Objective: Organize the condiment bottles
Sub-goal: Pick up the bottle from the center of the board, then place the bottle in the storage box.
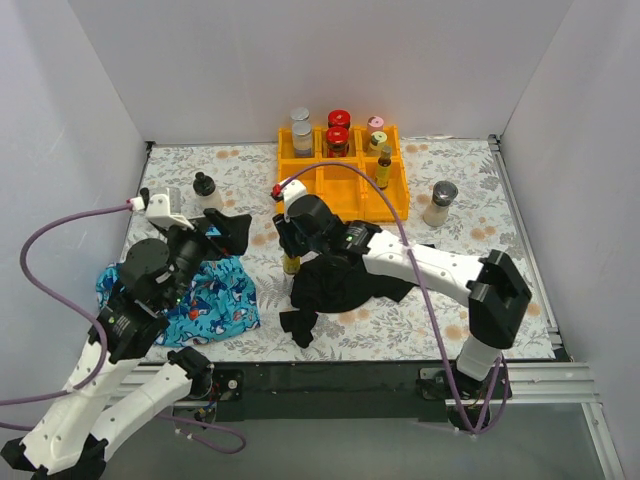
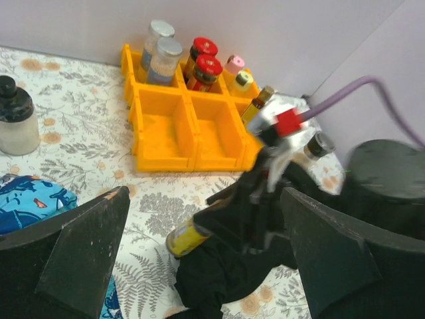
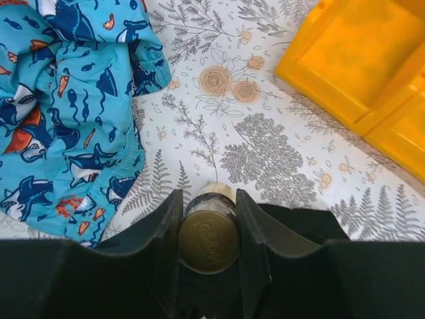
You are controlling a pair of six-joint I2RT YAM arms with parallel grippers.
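Noted slim yellow bottle (image 3: 208, 239) clamped between right gripper (image 3: 208, 201) fingers, touching both; left gripper (image 2: 204, 199) fingers spread apart.

Orange tray (image 1: 350, 196) at rear of counter (image 1: 240, 165). Back compartments: two silver-lidded jars (image 1: 301, 131), two red-lidded jars (image 1: 338, 133), pink-lidded jar (image 1: 376, 123). Yellow-capped amber bottle (image 1: 384, 167) leans in the right column. Loose on counter: grey-lidded jar (image 1: 439, 203) right of tray, black-capped bottle (image 1: 206, 191) well left. Right pincer (image 1: 291, 250) sits over slim bottle (image 1: 291, 265), apparently clamped, contact obscured. Black cloth (image 1: 340, 285) beside it; blue cloth (image 1: 215, 295) front left.
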